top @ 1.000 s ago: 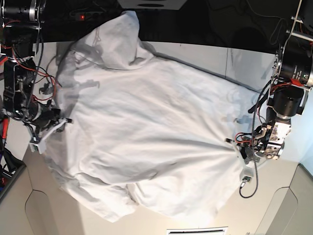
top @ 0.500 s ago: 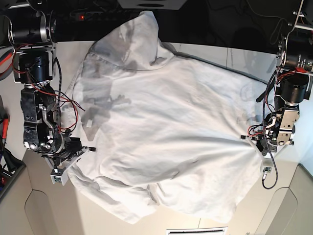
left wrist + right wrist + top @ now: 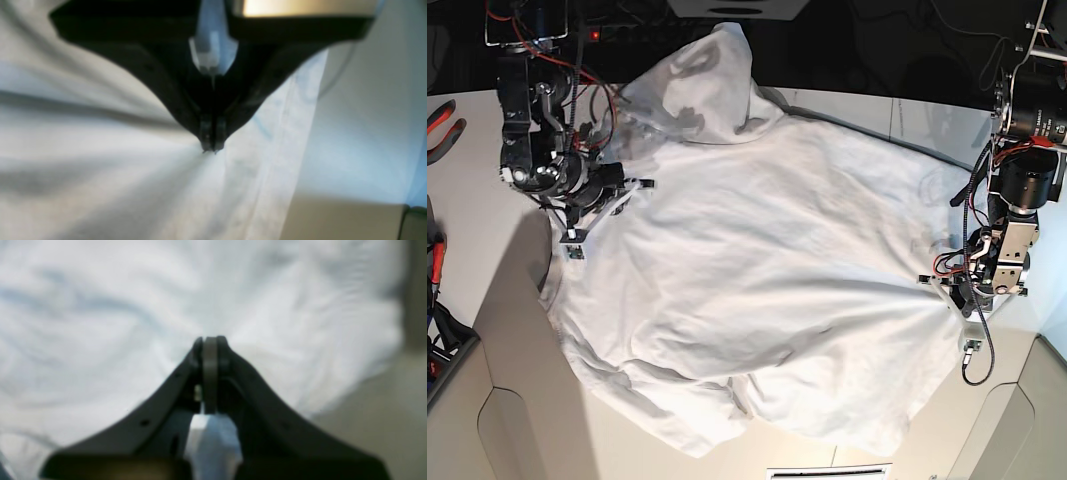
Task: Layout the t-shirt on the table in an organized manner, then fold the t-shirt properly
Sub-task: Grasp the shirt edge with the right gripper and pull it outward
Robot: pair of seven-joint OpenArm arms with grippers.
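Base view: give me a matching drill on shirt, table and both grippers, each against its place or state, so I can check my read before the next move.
Things:
1. t-shirt
2. left gripper
3. right gripper
4. table

Places or states:
A. shut, over the cloth at the base view's upper left
B. spread out but rumpled, one part reaching past the far edge
C. shut on the cloth's edge at the base view's right
D. white, with a thin dark seam line

Pairs: 1-B, 2-C, 3-A, 4-D
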